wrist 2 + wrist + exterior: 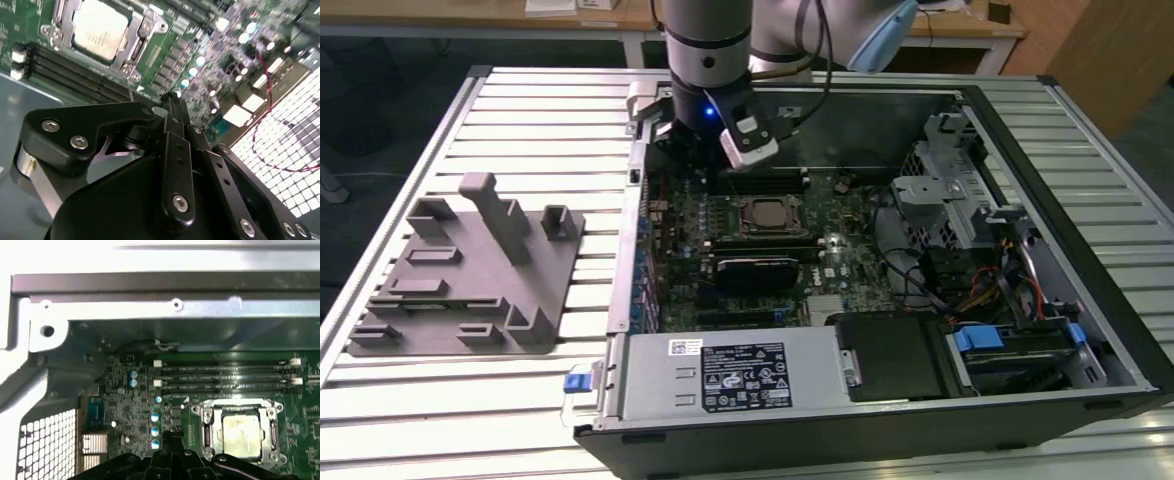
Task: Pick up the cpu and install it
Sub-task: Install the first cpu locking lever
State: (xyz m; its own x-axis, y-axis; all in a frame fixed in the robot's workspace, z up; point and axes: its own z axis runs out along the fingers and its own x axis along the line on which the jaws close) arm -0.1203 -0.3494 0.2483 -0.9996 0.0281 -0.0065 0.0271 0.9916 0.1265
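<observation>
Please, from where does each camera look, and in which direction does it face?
Exterior view: raised, looking down on the open computer case and the grey tray; the arm and its gripper hang over the motherboard.
First wrist view: on the arm, facing past the gripper onto the motherboard, where the cpu sits in its socket.
Second wrist view: on the arm, looking along the gripper toward the cpu.
Both wrist views share the gripper, the cpu and the memory slots.

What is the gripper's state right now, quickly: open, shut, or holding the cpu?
Gripper: shut, holding nothing; the cpu sits in the socket, apart from it.
</observation>
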